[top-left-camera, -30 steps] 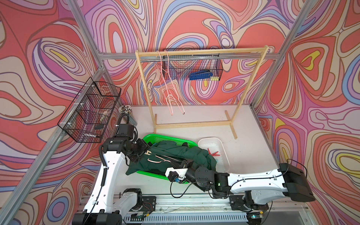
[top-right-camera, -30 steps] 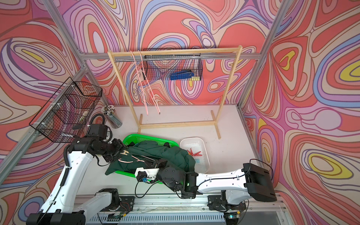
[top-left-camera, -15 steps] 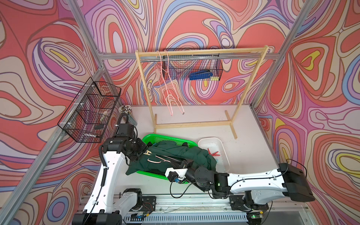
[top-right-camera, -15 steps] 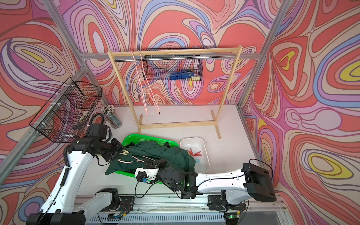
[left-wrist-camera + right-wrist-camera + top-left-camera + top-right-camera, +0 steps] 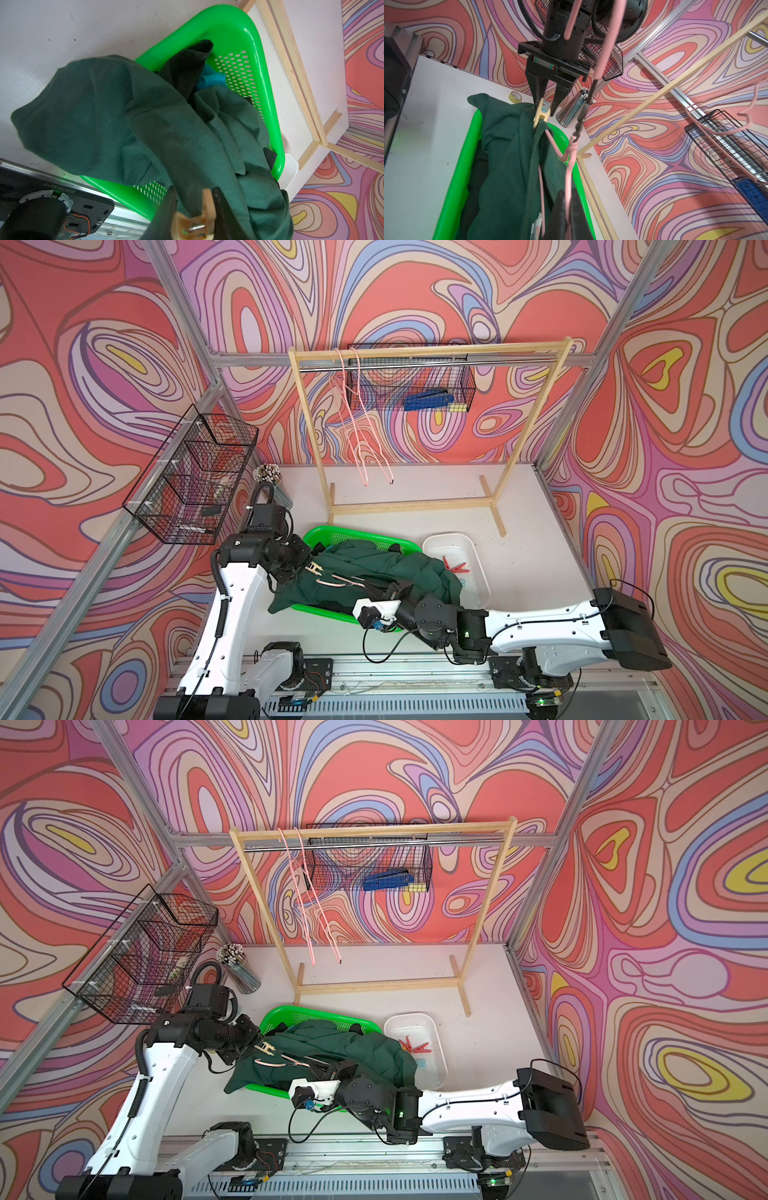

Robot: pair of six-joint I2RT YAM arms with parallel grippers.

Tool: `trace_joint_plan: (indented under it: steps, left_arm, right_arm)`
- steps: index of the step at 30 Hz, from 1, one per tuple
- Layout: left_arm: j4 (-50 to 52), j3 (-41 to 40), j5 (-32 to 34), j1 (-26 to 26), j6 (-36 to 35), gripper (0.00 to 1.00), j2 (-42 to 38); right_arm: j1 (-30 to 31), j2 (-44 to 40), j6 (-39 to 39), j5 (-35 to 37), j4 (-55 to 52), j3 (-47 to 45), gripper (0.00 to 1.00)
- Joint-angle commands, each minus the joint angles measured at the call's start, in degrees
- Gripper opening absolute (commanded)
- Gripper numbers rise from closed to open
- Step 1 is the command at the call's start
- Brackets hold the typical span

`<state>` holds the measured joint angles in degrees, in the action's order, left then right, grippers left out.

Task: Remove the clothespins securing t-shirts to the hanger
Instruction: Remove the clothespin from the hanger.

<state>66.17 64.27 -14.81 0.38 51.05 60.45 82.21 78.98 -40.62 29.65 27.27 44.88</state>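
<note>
Change: the left hand (image 5: 311, 569) has narrowed from wide apart to snug about the pale yellow clothespin (image 5: 316, 571). The right hand (image 5: 371, 590) has stayed clamped, and neither arm has shifted much.
Top views, work item: the dark green t-shirt (image 5: 374, 568) lies draped over the green basket (image 5: 361, 536) on the bench (image 5: 415, 489). Its pink hanger (image 5: 336, 583) shows at the collar.
Top views, finished items: two bare hangers (image 5: 361, 435) hang on the wooden rack (image 5: 415, 353). The white tray (image 5: 415, 1026) beside the basket holds red clothespins (image 5: 409, 1046) and a light blue clothespin (image 5: 420, 1063).
Left wrist view, grip: the clothespin sits between the two dark fingers (image 5: 224, 212), which bear on its tail ends. Nothing else is held.
Left wrist view, basket contents: a black t-shirt (image 5: 187, 62) and a turquoise t-shirt (image 5: 212, 80) lie loose under the green one, off any hanger.
Right wrist view, grip: the right hand is fully closed on the hanger wire below the neck twist and holds it up.
Right wrist view, clothespin: its nose is squeezed open and no longer bites the shirt's shoulder edge onto the hanger arm.
Progress: judged late in the task, with two shirts freed and the third being worked.
Remaining: lift the clothespin clear and place it in the tray. The other shoulder lies under folds, so a second clothespin may be there; this cannot be told.
</note>
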Motion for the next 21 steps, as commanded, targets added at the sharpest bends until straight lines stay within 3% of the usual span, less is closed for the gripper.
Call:
trace_joint_plan:
  steps: [1, 9, 17, 21]
  left_arm:
    - [0.54, -0.79, 2.05, 0.32, -0.42, 0.27, -0.83]
    - [0.37, 1.35, 3.88, 0.35, -1.91, 0.19, -0.43]
    - [-0.12, 3.74, 6.28, 0.41, -4.13, 0.18, 0.41]
    - [-0.45, 5.27, 5.88, 0.41, -5.60, 0.18, 0.59]
  right_arm:
    - [0.31, -0.84, 1.15, 1.29, 1.16, -0.67, 0.00]
    - [0.31, 0.03, 3.33, 2.47, -0.97, -0.06, 0.00]
    - [0.14, 1.86, 5.80, 3.75, -3.55, 1.32, 0.00]
    - [-1.77, 3.86, 10.74, 2.52, -9.34, 5.72, 0.00]
